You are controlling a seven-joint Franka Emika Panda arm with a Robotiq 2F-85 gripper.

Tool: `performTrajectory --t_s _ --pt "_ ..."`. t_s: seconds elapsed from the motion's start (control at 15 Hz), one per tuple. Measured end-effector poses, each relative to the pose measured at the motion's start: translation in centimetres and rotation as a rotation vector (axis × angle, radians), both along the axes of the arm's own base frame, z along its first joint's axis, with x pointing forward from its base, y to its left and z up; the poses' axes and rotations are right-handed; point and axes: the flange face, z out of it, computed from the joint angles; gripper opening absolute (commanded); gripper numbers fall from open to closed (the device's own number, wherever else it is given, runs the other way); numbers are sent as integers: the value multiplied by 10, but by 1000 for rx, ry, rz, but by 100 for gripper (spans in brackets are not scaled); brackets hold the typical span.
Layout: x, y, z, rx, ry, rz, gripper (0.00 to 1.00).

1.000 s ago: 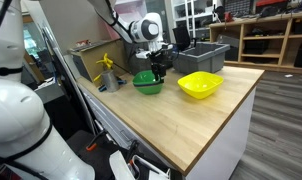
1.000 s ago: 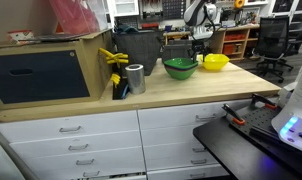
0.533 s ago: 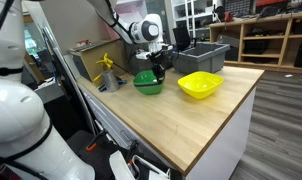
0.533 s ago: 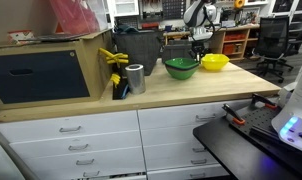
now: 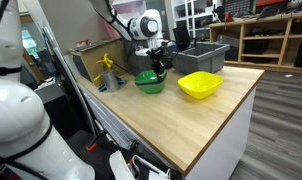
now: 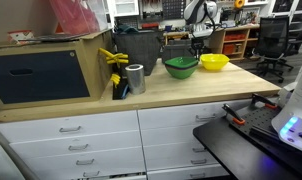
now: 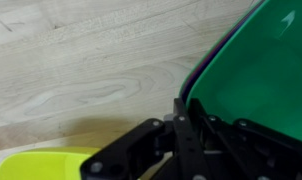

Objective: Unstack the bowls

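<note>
Glossy plastic green bowl (image 7: 261, 70), matt wooden tabletop (image 7: 81, 70)

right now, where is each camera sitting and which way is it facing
Exterior view: off a table corner, facing across the table at the green bowl and yellow bowl; arm and gripper show.
Exterior view: before the drawers, facing over the table at the green bowl; arm shows far back.
Wrist view: looks down; gripper shut on the green bowl's rim.
Shared: all show both bowls.

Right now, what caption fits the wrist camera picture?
The gripper pinches the green bowl by its rim above the wooden table, yellow bowl nearby.
</note>
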Motion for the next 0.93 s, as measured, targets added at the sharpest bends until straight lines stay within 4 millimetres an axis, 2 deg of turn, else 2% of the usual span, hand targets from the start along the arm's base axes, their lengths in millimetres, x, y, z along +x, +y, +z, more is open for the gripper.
performTrajectory --t_s 0.27,0.4,0.93 --pt "2 1 18 9 -30 13 1" --pt "3 5 34 24 -57 9 0" --pt "3 29 117 127 -203 -2 1"
